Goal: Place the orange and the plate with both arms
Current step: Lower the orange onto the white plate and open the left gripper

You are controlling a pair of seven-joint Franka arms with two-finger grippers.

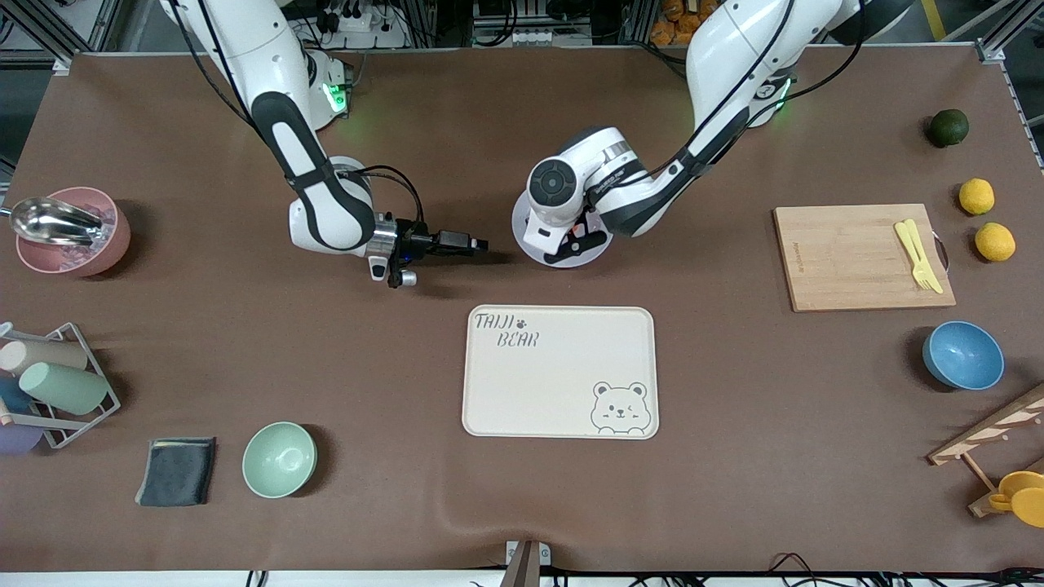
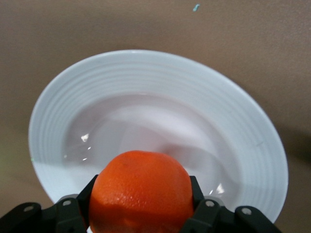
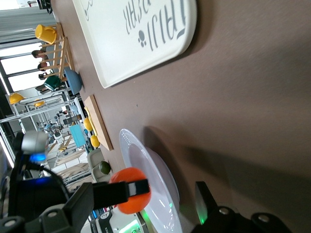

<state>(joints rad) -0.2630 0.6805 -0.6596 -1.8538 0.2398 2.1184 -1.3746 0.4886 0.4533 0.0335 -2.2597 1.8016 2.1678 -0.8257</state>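
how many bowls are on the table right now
3: a pink bowl holding a metal scoop at the right arm's end, a pale green bowl near the front edge, and a blue bowl at the left arm's end.

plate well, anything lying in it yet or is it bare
Bare. In the left wrist view the plate shows only a glossy white well; the orange is above it, clamped in the shut left gripper, not lying in it.

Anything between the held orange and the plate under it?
Nothing visible. The left tool holds the orange right over the plate, whose well is bare. The right tool is off to the side, over bare table toward the right arm's end.
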